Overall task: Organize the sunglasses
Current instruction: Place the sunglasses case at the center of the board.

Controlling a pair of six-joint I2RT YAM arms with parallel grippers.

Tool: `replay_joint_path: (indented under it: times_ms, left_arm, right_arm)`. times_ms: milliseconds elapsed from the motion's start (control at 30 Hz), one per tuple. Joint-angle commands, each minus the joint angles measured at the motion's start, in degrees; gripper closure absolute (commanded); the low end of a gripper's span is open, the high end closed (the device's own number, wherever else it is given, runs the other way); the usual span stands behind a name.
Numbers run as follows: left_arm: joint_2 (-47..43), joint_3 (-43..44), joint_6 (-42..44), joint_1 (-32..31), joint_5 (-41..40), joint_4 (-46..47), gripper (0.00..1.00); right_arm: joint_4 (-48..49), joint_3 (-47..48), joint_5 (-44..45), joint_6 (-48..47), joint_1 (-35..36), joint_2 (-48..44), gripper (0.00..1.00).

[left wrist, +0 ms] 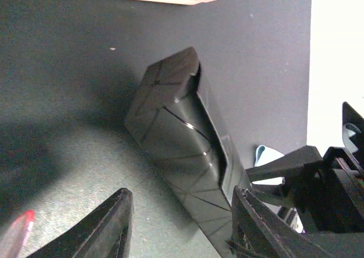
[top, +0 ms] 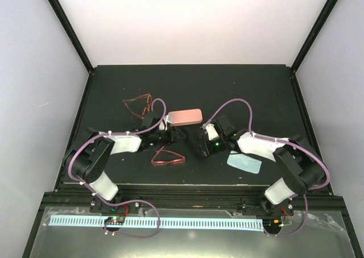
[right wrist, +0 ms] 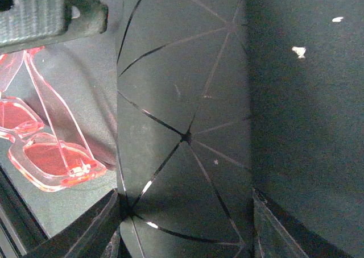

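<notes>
Sunglasses (right wrist: 51, 164) (red-pink) lie beside black case (right wrist: 182, 127).

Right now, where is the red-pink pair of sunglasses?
In the top view, the red-pink sunglasses lie near the front edge of the table, a little left of centre, just left of the black case and in front of the pink case.

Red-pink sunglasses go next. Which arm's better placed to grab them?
Left, probably. The right gripper is clamped on the black case. The left gripper holds nothing, jaws apart, and the red-pink sunglasses lie on the left arm's side of that case, close to its wrist.
</notes>
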Motion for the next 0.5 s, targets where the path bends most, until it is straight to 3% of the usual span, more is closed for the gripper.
replay_joint_path:
  times_ms: [0,233,467]
  left_arm:
    - [2.67,2.58,-0.47,-0.30,-1.97,1.77,0.54]
    - [6.85,5.07,-0.82,-0.45,-1.05,2.08,0.57]
    - [10.14,6.19,-1.18,-0.57,1.10,3.96,0.54]
  right_arm:
    - [2.35,0.36,-2.10,-1.13,-0.26,0.77,0.50]
    - [2.48,1.01,-3.23,-1.37,-0.23,1.97,0.50]
    - [2.35,1.95,-4.99,-2.17,-0.28,3.27,0.49]
